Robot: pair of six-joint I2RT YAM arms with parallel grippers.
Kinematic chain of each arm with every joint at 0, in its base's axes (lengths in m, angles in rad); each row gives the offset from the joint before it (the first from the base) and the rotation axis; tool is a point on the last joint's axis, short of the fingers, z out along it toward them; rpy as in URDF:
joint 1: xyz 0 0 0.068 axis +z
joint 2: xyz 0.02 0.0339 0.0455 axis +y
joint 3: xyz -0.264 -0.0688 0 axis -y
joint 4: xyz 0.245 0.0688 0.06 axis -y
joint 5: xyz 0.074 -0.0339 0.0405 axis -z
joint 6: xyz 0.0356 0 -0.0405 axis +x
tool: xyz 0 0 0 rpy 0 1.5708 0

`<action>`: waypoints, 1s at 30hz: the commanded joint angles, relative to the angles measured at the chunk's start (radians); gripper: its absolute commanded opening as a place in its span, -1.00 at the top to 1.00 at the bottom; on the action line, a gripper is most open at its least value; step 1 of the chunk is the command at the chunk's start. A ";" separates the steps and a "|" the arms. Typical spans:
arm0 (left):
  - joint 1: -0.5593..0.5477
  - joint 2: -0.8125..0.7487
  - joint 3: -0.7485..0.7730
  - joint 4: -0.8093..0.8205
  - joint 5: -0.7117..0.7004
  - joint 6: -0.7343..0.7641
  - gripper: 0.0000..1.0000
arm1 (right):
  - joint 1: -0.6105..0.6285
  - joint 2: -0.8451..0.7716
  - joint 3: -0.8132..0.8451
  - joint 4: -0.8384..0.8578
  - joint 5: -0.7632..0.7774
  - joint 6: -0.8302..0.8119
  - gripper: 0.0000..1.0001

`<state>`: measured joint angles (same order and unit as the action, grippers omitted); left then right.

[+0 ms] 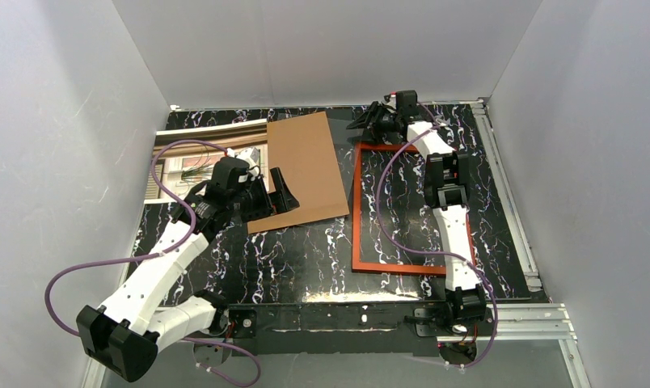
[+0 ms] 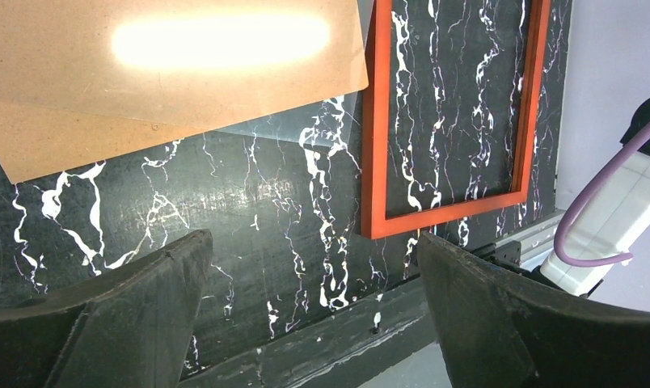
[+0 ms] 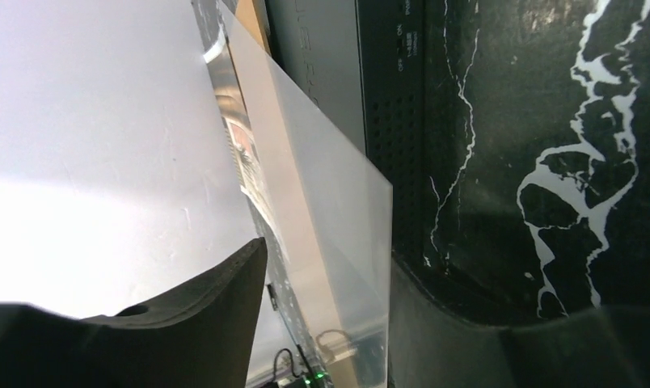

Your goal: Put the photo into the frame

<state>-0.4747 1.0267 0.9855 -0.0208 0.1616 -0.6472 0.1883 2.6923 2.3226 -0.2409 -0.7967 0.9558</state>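
The frame [image 1: 359,210], a thin orange-red border, lies flat on the right half of the black marble table; its near corner shows in the left wrist view [image 2: 376,162]. The photo [image 1: 176,170] lies at the far left, partly under the left arm and the brown cardboard board [image 1: 306,166]. My left gripper [image 1: 275,194] hangs open over the board's near edge, nothing between its fingers [image 2: 312,238]. My right gripper [image 1: 369,121] is at the far edge, its jaws partly apart around a corner of the clear sheet [image 3: 338,242], which rests against one finger.
The clear sheet [image 2: 338,121] overlaps the cardboard board [image 2: 144,89] and juts toward the frame. White walls close in the table on three sides. A metal rail [image 1: 508,202] runs along the right edge and another along the near edge [image 1: 508,319].
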 commanded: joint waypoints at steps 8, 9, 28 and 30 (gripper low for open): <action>-0.002 -0.045 -0.015 -0.043 -0.024 0.002 -0.99 | 0.002 -0.107 -0.083 0.232 -0.102 0.048 0.91; -0.002 -0.049 -0.015 -0.046 -0.027 0.001 -0.99 | 0.001 -0.132 -0.094 0.224 -0.098 0.024 0.92; -0.002 -0.134 0.064 -0.195 -0.093 0.016 -0.99 | -0.001 -0.806 -0.315 -0.295 0.119 -0.425 0.97; -0.002 -0.148 0.072 -0.210 -0.106 0.017 -0.99 | -0.002 -0.909 -0.352 -0.312 0.119 -0.441 0.97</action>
<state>-0.4747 0.9176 1.0103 -0.1482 0.0917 -0.6453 0.1860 1.9457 2.0312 -0.4587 -0.6918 0.5991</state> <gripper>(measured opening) 0.995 0.031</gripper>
